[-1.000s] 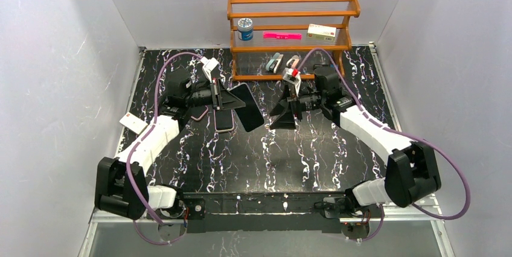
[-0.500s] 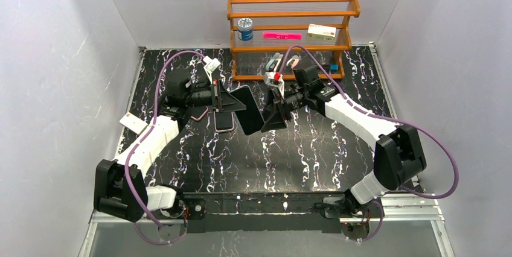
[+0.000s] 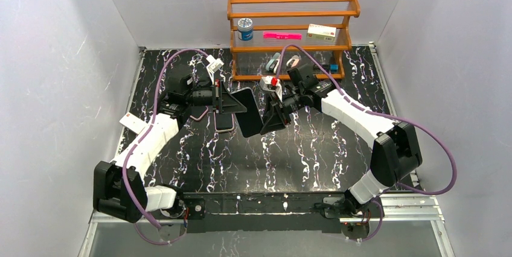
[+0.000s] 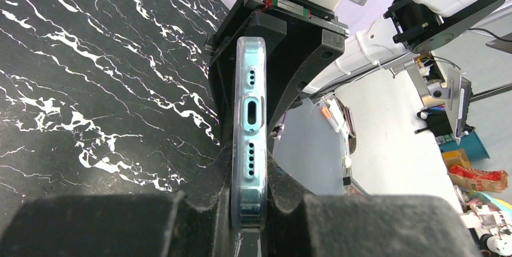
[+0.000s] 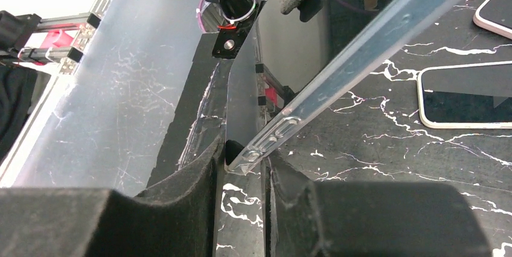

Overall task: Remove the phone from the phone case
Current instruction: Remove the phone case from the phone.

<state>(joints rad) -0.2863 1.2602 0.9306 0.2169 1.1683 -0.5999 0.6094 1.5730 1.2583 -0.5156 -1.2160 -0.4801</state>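
A dark phone in a clear phone case [image 3: 249,111] hangs edge-up above the table, between the two arms. My left gripper [image 3: 232,105] is shut on its near end; in the left wrist view the case's teal edge with its port holes [image 4: 249,124] runs up from between my left gripper [image 4: 249,209] pads. My right gripper [image 3: 270,115] has come in from the other side. In the right wrist view one corner of the clear case [image 5: 256,151] sits slanted between the narrowed pads of the right gripper [image 5: 244,166], touching them.
Two other phones lie flat on the black marbled table, one white-edged [image 3: 224,121] [image 5: 465,94] and one pink [image 3: 198,113]. A wooden rack [image 3: 290,34] with small items stands at the back. A white card [image 3: 133,123] lies at the left edge.
My right arm has swung left to the held phone, and its jaws have narrowed from wide open onto the case's corner. The left arm has kept its grip and barely moved.
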